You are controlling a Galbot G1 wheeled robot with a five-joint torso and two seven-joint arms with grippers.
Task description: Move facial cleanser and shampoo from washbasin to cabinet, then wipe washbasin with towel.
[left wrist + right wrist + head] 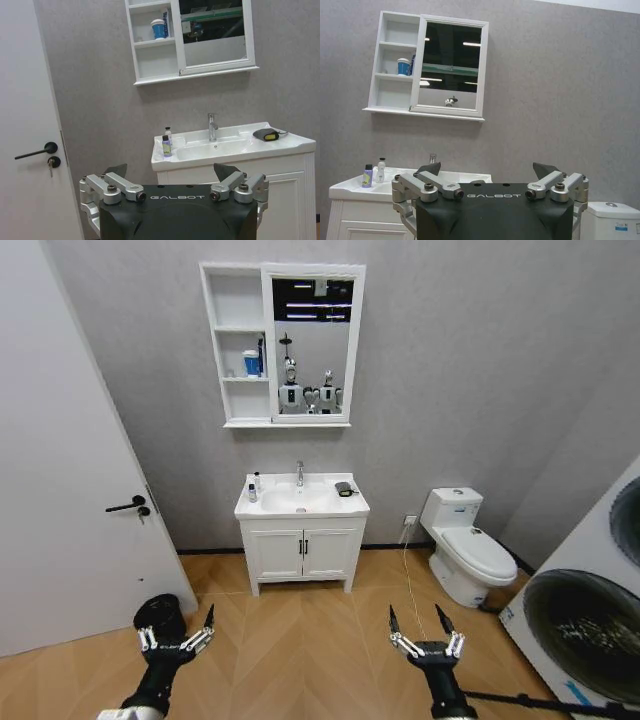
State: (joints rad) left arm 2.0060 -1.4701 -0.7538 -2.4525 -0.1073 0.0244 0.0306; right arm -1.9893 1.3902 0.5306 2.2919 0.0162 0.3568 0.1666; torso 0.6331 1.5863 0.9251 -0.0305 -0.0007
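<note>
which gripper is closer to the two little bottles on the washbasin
Left. The left gripper hangs low, left of the washbasin, the bottles' side. The right gripper hangs low toward the toilet side, farther off.

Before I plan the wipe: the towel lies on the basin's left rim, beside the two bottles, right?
No. The towel lies on the basin's right rim, across the bowl from the two bottles on the left, as the head view shows.
</note>
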